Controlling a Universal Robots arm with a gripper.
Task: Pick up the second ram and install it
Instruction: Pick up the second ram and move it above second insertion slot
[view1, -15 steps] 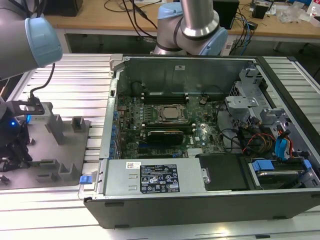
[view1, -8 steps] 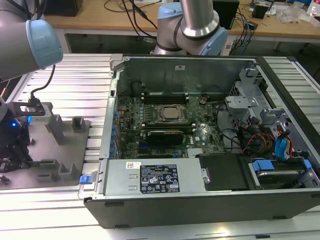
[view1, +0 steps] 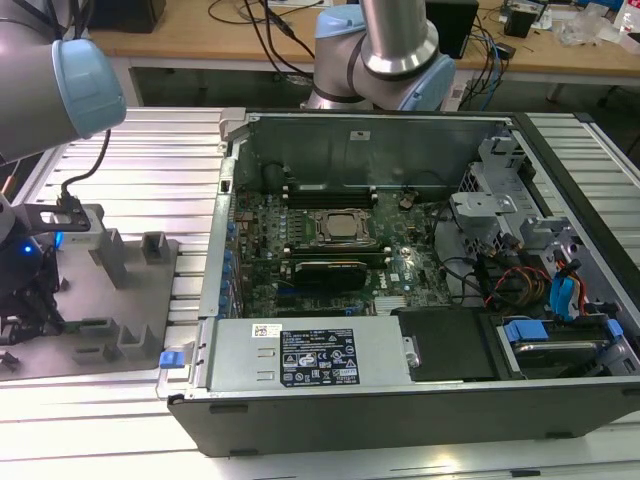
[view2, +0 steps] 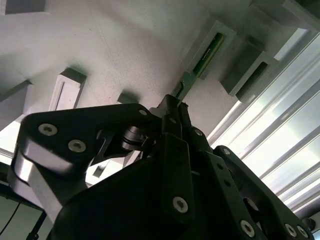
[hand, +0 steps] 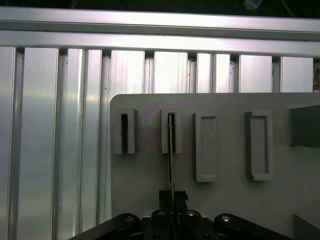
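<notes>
The end effector (view2: 172, 106) clamps the second ram (view2: 206, 54) — tip in tray (view2: 125, 45) slot.

green ram (view2: 208, 54), black tool (view2: 172, 105), plain grey tray (hand: 230, 205), silver ribbed table (hand: 50, 150), blue-capped grey arm (view1: 85, 85).

second ram (hand: 172, 160) in tray (hand: 225, 205) slot

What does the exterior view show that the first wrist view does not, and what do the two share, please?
Exterior view, not the first wrist view: the open computer case with its motherboard and CPU socket. First wrist view, not the exterior: the second ram edge-on, running from a slot in the grey tray into the gripper, closed on it. Both: that tray on the ribbed aluminium table.
</notes>
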